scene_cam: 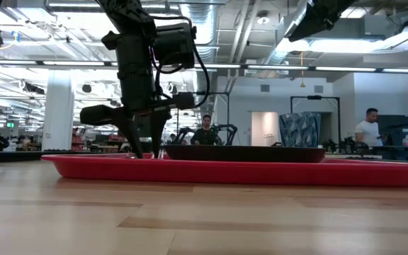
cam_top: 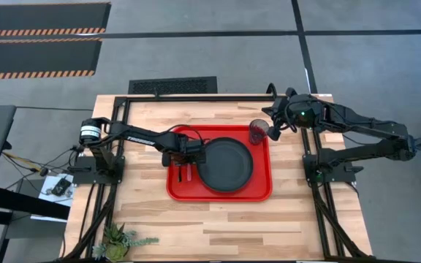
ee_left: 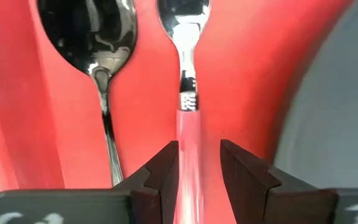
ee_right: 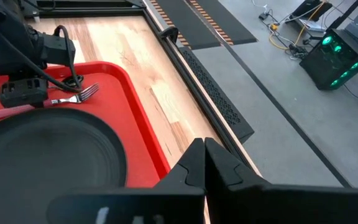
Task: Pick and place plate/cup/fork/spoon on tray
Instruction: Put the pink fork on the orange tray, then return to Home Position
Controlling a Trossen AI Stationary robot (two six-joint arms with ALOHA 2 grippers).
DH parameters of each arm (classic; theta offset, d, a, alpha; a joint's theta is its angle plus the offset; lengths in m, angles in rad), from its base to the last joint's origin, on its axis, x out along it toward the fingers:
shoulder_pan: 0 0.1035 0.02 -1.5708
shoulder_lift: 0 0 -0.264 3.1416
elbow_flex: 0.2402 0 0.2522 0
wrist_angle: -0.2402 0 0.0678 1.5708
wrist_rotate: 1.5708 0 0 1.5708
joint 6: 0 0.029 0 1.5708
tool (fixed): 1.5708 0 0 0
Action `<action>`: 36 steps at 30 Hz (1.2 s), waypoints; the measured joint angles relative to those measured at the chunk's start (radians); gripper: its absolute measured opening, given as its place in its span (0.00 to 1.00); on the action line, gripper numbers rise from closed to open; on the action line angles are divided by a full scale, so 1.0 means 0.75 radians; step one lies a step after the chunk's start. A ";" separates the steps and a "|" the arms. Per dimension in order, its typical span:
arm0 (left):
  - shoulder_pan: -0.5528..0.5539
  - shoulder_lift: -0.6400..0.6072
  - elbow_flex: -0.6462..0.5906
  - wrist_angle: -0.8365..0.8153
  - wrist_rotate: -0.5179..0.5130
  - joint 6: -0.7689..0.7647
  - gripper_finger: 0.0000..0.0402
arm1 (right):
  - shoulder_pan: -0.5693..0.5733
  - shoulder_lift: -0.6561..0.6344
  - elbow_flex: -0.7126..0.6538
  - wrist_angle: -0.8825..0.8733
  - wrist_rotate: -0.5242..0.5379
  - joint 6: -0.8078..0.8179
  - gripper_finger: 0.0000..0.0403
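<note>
The red tray [cam_top: 262, 191] lies mid-table with the black plate [cam_top: 226, 164] near its middle. The fork [ee_left: 190, 93] and the spoon [ee_left: 98, 50] lie side by side on the tray's left part. My left gripper [ee_left: 199, 168] is low over the tray, open, with one finger on each side of the fork's pink handle [ee_left: 190, 140]; bare tray shows between the handle and one finger. The dark-red cup [cam_top: 258, 131] stands upright at the tray's far right corner. My right gripper [ee_right: 204, 163] is shut and empty just right of the cup.
A small potted plant [cam_top: 119, 241] stands at the table's near left corner. Bare wood lies in front of the tray and to its right [cam_top: 298, 212]. People stand in the room beyond the table [scene_cam: 367, 131].
</note>
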State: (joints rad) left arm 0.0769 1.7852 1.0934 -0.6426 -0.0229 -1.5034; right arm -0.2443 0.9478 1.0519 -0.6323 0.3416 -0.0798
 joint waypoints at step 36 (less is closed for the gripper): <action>0.016 -0.938 -0.709 1.069 -0.085 1.367 0.00 | 0.012 -0.008 -0.003 0.364 -0.457 0.106 0.02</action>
State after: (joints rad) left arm 0.0892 1.0815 0.5620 0.1594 -0.0866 -0.4779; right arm -0.2353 0.9421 1.0496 -0.3596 -0.0010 -0.0006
